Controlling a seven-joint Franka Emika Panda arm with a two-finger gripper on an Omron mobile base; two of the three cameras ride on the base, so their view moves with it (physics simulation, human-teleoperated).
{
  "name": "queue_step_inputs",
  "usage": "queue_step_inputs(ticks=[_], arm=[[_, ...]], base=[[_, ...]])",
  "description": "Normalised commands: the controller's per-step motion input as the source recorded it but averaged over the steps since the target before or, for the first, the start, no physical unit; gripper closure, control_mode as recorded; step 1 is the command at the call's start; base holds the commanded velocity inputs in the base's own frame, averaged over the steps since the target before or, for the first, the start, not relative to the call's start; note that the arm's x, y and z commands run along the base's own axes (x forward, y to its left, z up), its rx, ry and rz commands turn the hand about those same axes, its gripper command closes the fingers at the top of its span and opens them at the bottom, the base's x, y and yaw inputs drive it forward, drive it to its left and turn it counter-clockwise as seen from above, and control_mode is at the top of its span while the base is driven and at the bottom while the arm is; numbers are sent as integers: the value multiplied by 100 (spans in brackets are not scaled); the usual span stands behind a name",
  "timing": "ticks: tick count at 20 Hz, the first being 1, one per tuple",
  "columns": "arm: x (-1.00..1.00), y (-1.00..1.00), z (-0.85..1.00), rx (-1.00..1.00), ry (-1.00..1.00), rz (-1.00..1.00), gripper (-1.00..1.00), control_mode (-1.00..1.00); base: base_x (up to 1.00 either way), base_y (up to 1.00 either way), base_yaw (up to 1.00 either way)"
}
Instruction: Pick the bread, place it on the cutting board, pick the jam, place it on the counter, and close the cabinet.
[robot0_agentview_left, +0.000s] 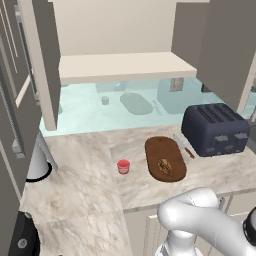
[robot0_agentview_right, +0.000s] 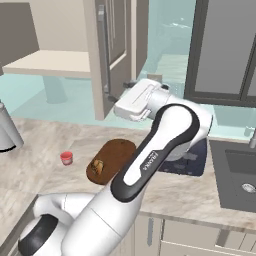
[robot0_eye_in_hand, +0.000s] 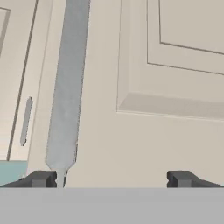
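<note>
The bread lies on the near end of the dark oval cutting board. The red jam stands on the marbled counter, just left of the board. The cabinet is open above, its cream shelf bare and both doors swung out. My gripper is open and faces the right door at close range. Its left fingertip sits by the lower end of the door's metal handle.
A dark navy toaster stands right of the board, with a thin utensil between them. A pale cylinder on a dark base is at the counter's left. A sink lies to the right, under a dark-framed window.
</note>
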Motion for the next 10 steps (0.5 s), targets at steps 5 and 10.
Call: queue_step_inputs(ticks=[5,10], arm=[[15,30,0,0,0,5,-100,-100],[2,44,0,0,0,2,-100,-100]], base=[[0,0,0],[0,0,0]])
